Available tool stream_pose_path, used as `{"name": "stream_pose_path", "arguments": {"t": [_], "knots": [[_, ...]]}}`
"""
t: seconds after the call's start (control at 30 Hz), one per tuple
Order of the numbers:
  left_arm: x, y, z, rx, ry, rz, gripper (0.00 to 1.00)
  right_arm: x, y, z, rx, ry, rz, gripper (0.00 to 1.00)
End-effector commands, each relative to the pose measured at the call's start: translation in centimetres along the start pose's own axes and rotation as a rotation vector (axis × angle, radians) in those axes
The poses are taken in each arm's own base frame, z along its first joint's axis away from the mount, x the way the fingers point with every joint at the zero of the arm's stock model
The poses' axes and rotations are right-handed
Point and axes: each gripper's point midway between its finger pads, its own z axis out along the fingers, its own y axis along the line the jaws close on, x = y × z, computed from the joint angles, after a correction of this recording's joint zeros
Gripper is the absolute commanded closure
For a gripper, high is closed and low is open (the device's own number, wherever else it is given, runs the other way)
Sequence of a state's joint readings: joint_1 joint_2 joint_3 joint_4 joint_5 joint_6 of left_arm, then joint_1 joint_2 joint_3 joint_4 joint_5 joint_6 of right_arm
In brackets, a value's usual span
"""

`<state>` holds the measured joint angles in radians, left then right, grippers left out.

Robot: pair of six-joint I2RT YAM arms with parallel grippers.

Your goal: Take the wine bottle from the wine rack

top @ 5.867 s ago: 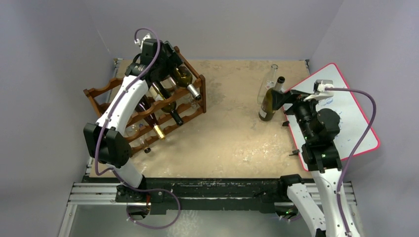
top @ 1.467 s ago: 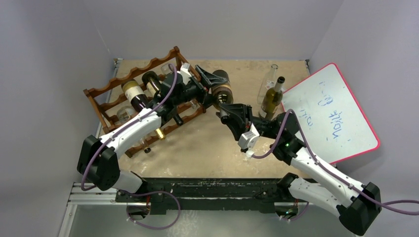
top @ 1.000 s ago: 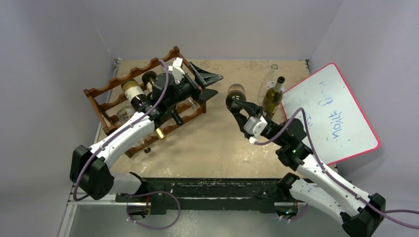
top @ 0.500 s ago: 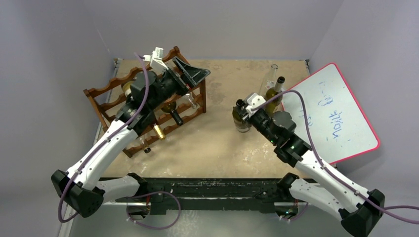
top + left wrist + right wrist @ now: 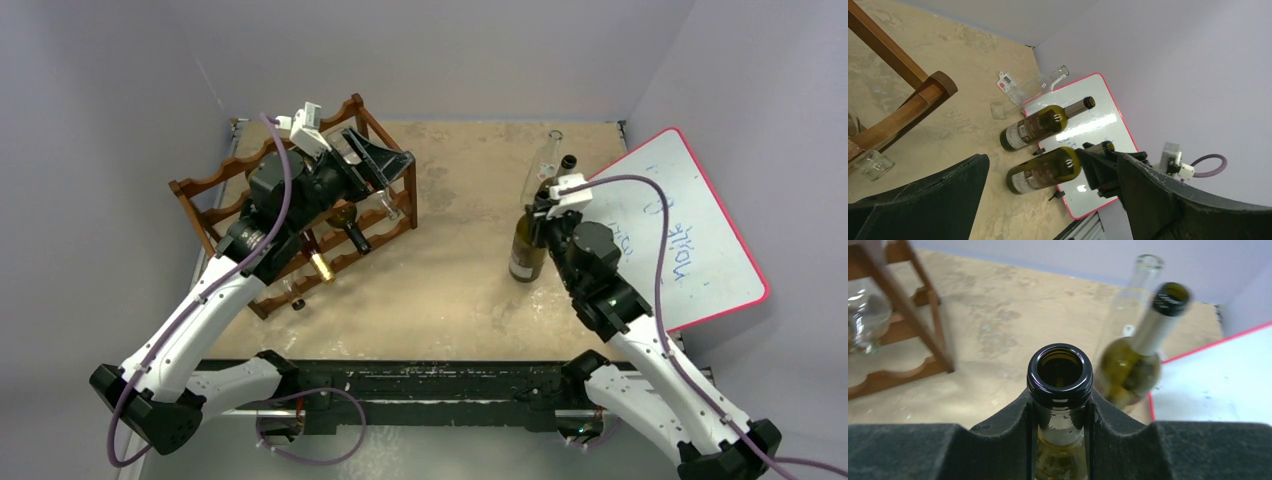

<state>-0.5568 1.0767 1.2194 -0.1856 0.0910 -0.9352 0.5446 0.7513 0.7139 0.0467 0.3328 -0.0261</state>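
Observation:
The wine bottle (image 5: 526, 250), green glass with a pale label, stands upright right of the table's middle, off the wine rack (image 5: 215, 185). My right gripper (image 5: 546, 208) is shut on its neck; in the right wrist view the pads (image 5: 1030, 432) squeeze the neck just below the open mouth (image 5: 1060, 371). The left wrist view shows the same bottle (image 5: 1044, 170) with the right fingers on its neck. My left gripper (image 5: 378, 160) hangs open and empty over the rack's right end, well left of the bottle. In its own view, the left gripper (image 5: 1053, 167) has wide-spread jaws.
A second green bottle (image 5: 562, 172) and a clear empty bottle (image 5: 548, 152) stand just behind the held one. A pink-edged whiteboard (image 5: 690, 230) lies at the right. Several bottles (image 5: 347, 218) still lie in the rack. Grey walls close in the table.
My right arm has swung the bottle to the right and brought it upright beside the other two bottles. The left gripper has drawn back slightly over the rack, still open.

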Motion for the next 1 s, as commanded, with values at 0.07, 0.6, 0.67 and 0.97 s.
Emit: {"name": "stream_pose_path", "arguments": {"t": [0.07,0.6,0.67,0.97], "knots": [[-2.1,-1.5,-1.1,0.027,-0.063,0.062,0.0,-4.8,-4.8,-1.3,0.193,-0.207,0.118,1.0],[-3.2,-1.3,-3.1,-0.027,-0.104,0.079,0.0,-2.4,-8.9,-0.9,0.352,-0.27,0.167,1.0],[-3.1,-1.3,-3.0,-0.028,-0.097,0.079,0.0,-2.6,-8.9,-0.9,0.345,-0.302,0.169,1.0],[-3.2,-1.3,-3.1,-0.034,-0.1,0.066,0.0,-1.2,-10.1,-0.4,0.391,-0.275,0.151,1.0]]}}
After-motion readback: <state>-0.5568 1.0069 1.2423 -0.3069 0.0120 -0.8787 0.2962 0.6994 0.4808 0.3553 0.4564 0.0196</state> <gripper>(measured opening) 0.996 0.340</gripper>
